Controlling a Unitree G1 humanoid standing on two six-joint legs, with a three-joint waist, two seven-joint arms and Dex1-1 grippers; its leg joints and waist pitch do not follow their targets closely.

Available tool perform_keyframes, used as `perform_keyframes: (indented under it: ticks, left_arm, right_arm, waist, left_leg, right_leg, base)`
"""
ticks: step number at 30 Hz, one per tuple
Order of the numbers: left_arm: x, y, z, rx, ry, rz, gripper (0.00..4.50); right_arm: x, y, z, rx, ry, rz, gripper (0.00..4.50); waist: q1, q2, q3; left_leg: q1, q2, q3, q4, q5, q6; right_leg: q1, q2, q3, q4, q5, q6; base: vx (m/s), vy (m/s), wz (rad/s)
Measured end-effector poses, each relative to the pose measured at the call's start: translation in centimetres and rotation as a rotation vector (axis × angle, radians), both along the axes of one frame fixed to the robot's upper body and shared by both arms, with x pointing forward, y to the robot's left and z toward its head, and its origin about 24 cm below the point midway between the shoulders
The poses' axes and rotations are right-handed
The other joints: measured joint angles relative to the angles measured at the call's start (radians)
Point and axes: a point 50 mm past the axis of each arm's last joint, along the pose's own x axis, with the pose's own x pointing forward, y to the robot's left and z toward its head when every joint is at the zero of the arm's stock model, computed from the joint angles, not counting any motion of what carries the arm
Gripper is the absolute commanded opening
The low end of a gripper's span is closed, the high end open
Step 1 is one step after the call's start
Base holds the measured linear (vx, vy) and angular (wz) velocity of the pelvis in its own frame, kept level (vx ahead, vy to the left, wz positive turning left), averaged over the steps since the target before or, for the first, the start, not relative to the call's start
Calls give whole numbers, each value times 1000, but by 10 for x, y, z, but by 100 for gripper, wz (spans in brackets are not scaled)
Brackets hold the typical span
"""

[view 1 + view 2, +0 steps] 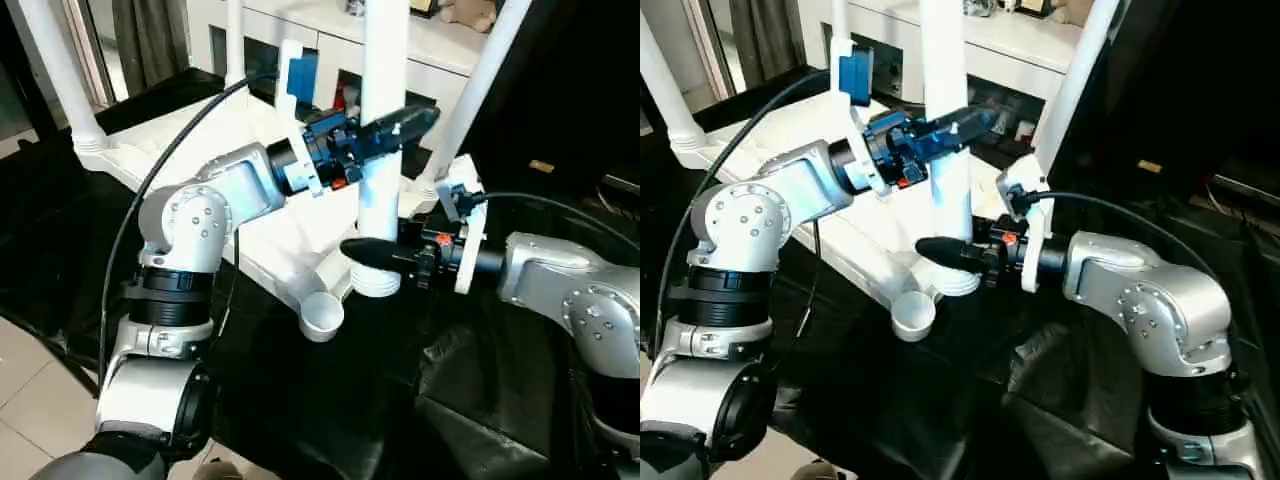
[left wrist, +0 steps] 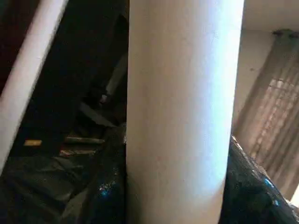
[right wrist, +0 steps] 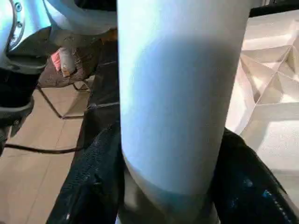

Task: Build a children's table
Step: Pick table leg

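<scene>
Black sheeting [image 1: 330, 400] underlies the tabletop [image 1: 250, 225]; both hands, left [image 1: 385, 130] and right [image 1: 375, 255], clasp one upright leg [image 1: 383, 100].

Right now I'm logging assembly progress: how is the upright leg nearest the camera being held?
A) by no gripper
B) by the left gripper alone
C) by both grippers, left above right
C: the left gripper clamps the leg higher up, while the right gripper grips it just above its flared end.
</scene>
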Motion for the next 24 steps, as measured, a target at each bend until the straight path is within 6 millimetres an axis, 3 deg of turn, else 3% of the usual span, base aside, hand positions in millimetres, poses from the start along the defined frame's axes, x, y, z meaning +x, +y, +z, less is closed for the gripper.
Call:
perform_keyframes:
  ticks: [1, 4, 5, 8, 11, 24]
  left_arm:
    - [3, -1, -1, -13, 24, 37, 256]
    - [12, -1, -1, -18, 44, 145, 256]
    - [14, -1, 2, -18, 39, 164, 227]
    - [18, 3, 8, -27, 30, 214, 225]
    - [19, 4, 7, -26, 38, 218, 188]
    - [17, 4, 7, -30, 38, 186, 177]
  right_arm:
    - [2, 0, 0, 7, 3, -19, 207]
    - [8, -3, -6, -16, 27, -79, 204]
    - [8, -4, -7, -20, 32, -86, 203]
    - [9, -4, -10, -20, 43, -102, 202]
    - [10, -3, -11, -20, 46, -104, 201]
    - [11, -3, -11, -58, 1, -104, 201]
  waist:
    - [1, 0, 0]
    - [1, 0, 0]
    - [1, 0, 0]
    - [-2, 0, 0]
    - [-1, 0, 0]
    - [0, 0, 0]
  left_leg:
    - [0, 0, 0, 0, 0, 0]
    - [-1, 0, 0, 0, 1, 0]
    - [-1, 0, 0, 0, 1, -1]
    - [-1, 0, 0, 0, 1, -1]
    - [-3, 0, 0, 0, 1, -1]
    - [-3, 0, 0, 0, 1, -1]
  right_leg:
    - [0, 0, 0, 0, 0, 0]
    - [0, 0, 0, -1, 0, 0]
    - [0, 0, 0, -1, 0, 1]
    - [0, 0, 0, -1, 0, 1]
    - [-1, 0, 0, -1, 0, 1]
    - [-1, 0, 0, -1, 0, 1]
  base:
    - [0, 0, 0]
    - [0, 0, 0]
    - [0, 0, 0]
    - [0, 0, 0]
    - [0, 0, 0]
    - [0, 0, 0]
